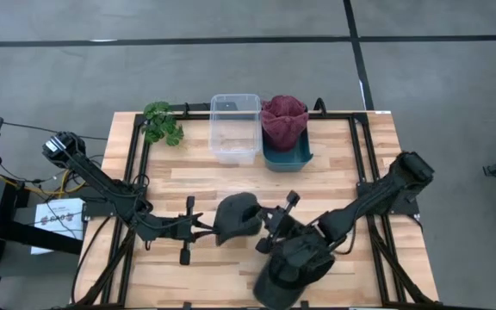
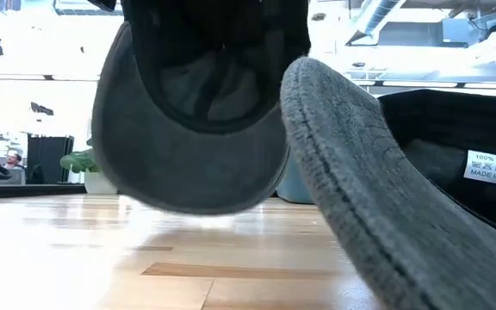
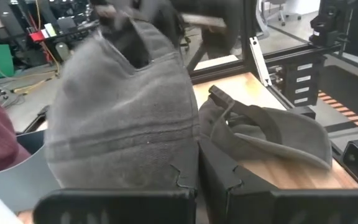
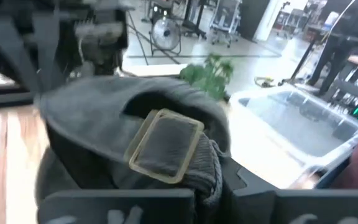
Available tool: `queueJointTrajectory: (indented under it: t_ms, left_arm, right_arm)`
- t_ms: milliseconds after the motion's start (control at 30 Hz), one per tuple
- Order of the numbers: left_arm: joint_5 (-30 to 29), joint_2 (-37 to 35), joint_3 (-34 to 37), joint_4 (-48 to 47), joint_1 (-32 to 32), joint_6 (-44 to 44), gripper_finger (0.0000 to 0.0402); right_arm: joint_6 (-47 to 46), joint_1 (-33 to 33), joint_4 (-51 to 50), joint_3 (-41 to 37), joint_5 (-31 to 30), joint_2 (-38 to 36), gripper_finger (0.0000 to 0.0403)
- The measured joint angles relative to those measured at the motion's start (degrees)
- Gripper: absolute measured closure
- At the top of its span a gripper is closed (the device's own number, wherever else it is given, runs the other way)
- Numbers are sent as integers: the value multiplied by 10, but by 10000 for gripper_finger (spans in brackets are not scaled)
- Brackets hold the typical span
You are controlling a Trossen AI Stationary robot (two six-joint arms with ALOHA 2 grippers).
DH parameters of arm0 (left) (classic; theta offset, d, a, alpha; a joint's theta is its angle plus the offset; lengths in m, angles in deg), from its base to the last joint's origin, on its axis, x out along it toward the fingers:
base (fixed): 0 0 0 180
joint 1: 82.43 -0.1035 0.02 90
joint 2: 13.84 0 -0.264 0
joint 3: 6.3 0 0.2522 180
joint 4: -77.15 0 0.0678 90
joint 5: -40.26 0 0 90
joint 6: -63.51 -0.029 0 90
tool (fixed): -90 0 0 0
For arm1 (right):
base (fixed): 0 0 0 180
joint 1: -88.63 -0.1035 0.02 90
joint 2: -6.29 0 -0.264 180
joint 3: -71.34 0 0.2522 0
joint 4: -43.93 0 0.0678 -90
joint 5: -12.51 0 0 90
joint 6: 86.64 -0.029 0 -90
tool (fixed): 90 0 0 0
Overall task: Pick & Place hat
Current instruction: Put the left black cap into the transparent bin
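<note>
The wooden surface (image 1: 334, 164) is carrying a clear bin (image 1: 235, 127) and a teal bin (image 1: 289, 155) with a maroon hat (image 1: 283, 119) at its far edge, a plant (image 1: 162, 122) lying left of them. A grey hat (image 1: 236, 217) is hanging lifted near the centre, both grippers clamped on it: the left gripper (image 1: 203, 226) is gripping its left side, the right gripper (image 1: 269, 222) its right. A second dark hat (image 1: 293, 269) is lying at the near edge.

We reached our left arm inward across the table, its gripper (image 1: 203, 227) clamped shut on cloth. Our right arm angled in from the right side, right gripper (image 1: 269, 226) likewise pinched shut.
</note>
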Motion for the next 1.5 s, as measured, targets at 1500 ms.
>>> queueJointTrajectory:
  t_ms: [1500]
  left_arm:
    - [111, 115, 1, 77, -144, 82, 394]
  right_arm:
    - [413, 67, 333, 0, -53, -84, 402]
